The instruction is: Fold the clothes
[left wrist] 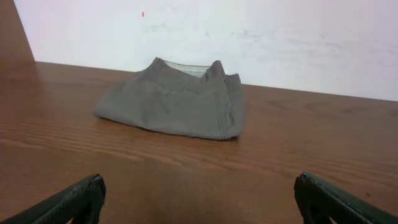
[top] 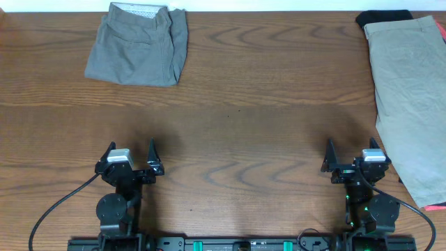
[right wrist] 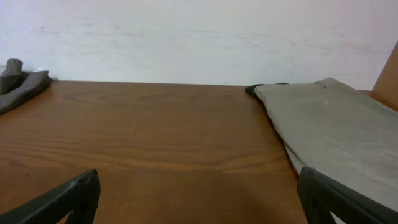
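Note:
Mid-grey shorts (top: 139,43) lie folded at the far left of the table, pale waistband lining showing at the back; they also show in the left wrist view (left wrist: 171,101). A paler beige-grey pair (top: 411,97) lies flat along the right edge and shows in the right wrist view (right wrist: 333,127). My left gripper (top: 130,155) is open and empty near the front left, well short of the grey shorts. My right gripper (top: 354,155) is open and empty near the front right, just left of the beige pair.
A black garment (top: 383,17) sticks out under the beige pair's far end. A red edge (top: 433,206) shows under its near end. The wooden table (top: 251,104) spans the view, with a white wall behind it.

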Robot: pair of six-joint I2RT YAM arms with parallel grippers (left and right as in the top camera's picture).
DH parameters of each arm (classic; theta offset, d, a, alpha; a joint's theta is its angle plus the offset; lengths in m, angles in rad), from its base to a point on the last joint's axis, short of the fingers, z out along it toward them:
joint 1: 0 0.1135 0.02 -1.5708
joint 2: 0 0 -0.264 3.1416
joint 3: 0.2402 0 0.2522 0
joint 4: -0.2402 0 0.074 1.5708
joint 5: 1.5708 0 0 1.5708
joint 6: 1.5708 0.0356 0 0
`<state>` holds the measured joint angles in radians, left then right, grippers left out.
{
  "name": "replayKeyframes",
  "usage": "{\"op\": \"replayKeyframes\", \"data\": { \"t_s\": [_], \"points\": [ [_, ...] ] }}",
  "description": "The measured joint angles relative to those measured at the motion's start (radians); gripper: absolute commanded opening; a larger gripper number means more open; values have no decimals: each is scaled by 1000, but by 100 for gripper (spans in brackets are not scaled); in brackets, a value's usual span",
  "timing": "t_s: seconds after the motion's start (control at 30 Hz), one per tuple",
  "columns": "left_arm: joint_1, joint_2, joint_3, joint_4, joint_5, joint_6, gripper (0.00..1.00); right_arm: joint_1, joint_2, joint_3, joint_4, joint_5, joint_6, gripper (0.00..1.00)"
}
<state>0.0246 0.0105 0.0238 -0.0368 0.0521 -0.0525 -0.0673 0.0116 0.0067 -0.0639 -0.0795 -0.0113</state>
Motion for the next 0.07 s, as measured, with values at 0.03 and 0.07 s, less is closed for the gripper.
{"op": "replayKeyframes", "data": {
  "t_s": [0.03, 0.07],
  "points": [
    [0, 0, 0, 0, 0, 0, 98, 0, 0, 0, 0, 0, 0, 99],
    [0, 0, 0, 0, 0, 0, 98, 0, 0, 0, 0, 0, 0, 99]
  ]
}}
